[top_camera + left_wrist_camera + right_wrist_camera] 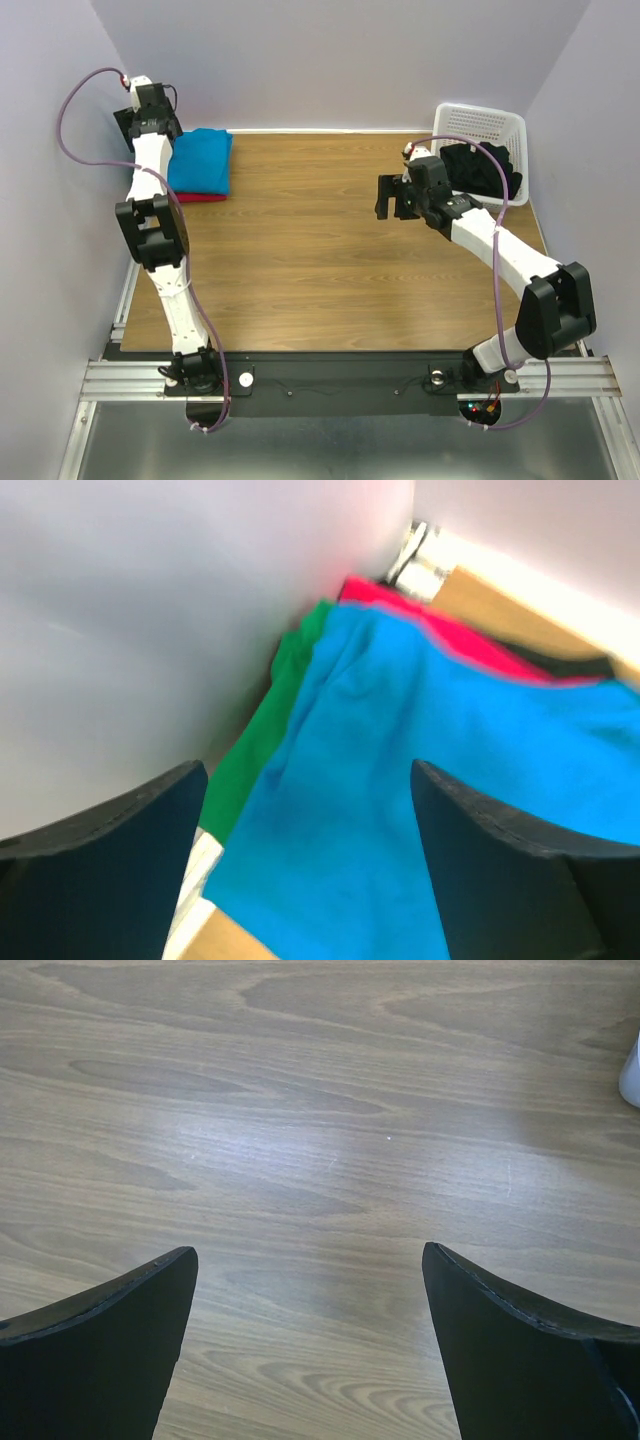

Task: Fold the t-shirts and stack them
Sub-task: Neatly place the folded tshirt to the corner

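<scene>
Blue shirt (203, 160) lies in the far-left corner, tight against the wall (150, 630) — left gripper (305, 780) above it, wide, empty. Right gripper (310, 1260) gapes empty over table (330, 1110); black shirts (480, 172) fill the basket (482, 118).

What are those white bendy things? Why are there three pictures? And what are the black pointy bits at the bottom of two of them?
The white bendy things are robot arms, the left arm and the right arm. They are bolted to the near edge of a wooden table.

The big picture comes from a camera above and behind them. The other two come from little cameras on the wrists, so the black bits are each arm's own fingers.

The left gripper is open over a pile of folded shirts in the far left corner. A blue t-shirt is on top, with a green t-shirt, a red-pink t-shirt and a black edge peeking out beneath.

The right gripper is open above bare wood and holds nothing. Near it, at the far right, a white basket holds black t-shirts.
</scene>
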`<state>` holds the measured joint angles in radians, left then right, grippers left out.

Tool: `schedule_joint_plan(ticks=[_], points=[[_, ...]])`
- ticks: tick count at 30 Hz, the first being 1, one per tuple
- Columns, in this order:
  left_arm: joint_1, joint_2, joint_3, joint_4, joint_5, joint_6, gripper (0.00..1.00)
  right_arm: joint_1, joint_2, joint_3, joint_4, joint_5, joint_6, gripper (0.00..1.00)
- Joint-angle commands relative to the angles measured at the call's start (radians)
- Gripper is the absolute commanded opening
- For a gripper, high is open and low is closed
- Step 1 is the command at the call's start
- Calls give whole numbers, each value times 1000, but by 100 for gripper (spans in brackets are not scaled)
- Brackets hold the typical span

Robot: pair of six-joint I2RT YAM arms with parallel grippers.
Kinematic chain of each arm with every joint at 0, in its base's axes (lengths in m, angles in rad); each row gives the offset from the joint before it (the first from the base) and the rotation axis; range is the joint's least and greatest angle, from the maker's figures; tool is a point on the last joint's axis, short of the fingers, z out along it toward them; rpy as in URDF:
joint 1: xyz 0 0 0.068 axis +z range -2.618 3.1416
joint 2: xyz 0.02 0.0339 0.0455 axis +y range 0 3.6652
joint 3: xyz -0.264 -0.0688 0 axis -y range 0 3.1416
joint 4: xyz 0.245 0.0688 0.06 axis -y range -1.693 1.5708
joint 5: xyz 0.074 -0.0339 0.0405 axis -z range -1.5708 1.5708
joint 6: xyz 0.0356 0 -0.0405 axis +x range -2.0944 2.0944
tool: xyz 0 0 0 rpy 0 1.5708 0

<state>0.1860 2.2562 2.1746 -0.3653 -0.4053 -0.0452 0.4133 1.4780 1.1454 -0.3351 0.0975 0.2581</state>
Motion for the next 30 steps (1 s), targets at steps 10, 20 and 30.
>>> schedule_joint_plan(ticks=[10,20,30], points=[[-133,-491,-229,-49,156,-338,99,-2,-185,-91,-24,-10,61,100],[-597,-1073,-1220,198,7,-556,99,-2,-407,-312,-35,138,200,100],[-661,-1350,-1473,190,-3,-584,99,-2,-616,-484,-35,272,312,100]])
